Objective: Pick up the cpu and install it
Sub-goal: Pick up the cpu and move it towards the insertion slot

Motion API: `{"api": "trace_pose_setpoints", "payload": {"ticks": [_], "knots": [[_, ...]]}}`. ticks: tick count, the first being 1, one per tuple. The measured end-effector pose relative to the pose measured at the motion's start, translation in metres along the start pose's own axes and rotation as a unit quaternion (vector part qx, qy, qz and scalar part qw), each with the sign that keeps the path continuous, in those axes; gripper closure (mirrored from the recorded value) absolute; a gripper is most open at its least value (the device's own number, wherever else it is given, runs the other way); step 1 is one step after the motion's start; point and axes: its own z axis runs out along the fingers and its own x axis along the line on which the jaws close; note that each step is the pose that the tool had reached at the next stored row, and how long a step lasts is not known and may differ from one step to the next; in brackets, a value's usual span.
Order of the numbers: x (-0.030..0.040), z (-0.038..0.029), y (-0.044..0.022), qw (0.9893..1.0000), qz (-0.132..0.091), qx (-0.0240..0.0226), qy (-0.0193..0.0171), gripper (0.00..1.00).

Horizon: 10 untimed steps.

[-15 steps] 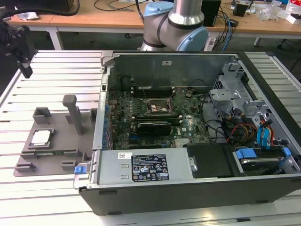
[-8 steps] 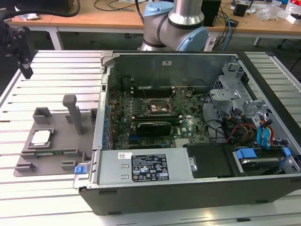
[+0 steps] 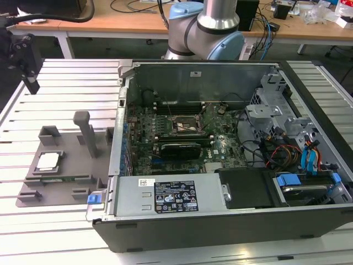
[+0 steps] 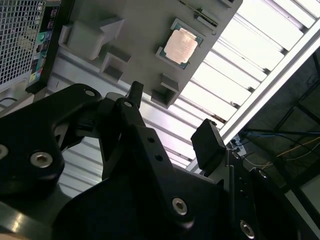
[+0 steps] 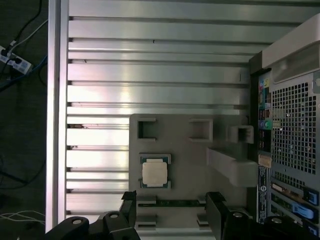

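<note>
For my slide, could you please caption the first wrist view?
Open gripper poised over the grey tray holding the cpu.

**Arm** point(image 3: 207, 27): a silver tube section and pale blue joint caps stand at the far middle of the exterior view, the joints stacked upright.

**Gripper** point(image 3: 28, 77): black, at the exterior view's far left, pointing downward.

In the second wrist view the gripper point(image 4: 170, 112) shows a black linkage body with bolt heads and two fingers point(image 4: 206, 145) spread wide apart. One finger is a slim bar, and the other ends in a blocky square pad.

In the first wrist view the gripper point(image 5: 171, 202) shows both fingers side by side, parallel and set well apart.
</note>
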Motion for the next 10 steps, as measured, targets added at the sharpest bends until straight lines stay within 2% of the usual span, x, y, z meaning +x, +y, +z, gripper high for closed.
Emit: {"api": "trace_pose_setpoints", "payload": {"ticks": [10], "knots": [[0.0001,0.0039,0.0000,1.0000,0.000,0.0000,0.0000,0.34]]}}
